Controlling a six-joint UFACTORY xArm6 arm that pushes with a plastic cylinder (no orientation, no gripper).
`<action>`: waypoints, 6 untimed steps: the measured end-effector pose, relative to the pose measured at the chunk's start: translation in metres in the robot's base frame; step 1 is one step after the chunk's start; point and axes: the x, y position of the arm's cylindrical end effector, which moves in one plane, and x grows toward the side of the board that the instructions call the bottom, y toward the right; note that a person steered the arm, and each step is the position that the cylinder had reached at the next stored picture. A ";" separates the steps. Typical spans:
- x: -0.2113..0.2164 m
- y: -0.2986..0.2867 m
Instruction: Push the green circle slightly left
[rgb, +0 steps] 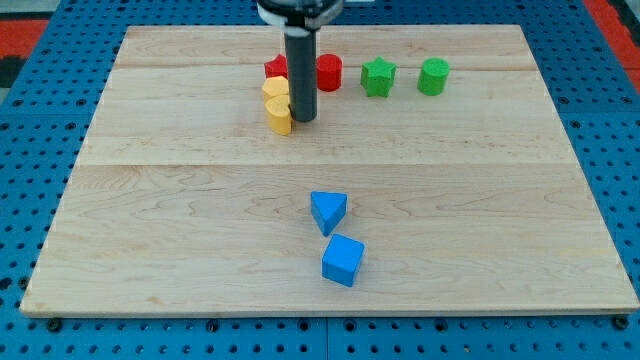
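The green circle (434, 76) stands near the view's top, right of centre, with a green star (378, 77) just to its left. My tip (302, 119) rests on the board well to the left of both, right beside two yellow blocks (278, 103) whose shapes are unclear. A red block (275, 67) sits partly hidden behind the rod, and a red cylinder (329, 72) sits just right of the rod. The tip is far from the green circle, with the red cylinder and green star between them.
A blue triangle (328, 211) and a blue cube (343, 260) lie below the centre of the wooden board (150, 200). A blue pegboard surface surrounds the board.
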 end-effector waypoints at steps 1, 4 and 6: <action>-0.030 0.025; -0.037 0.269; -0.069 0.208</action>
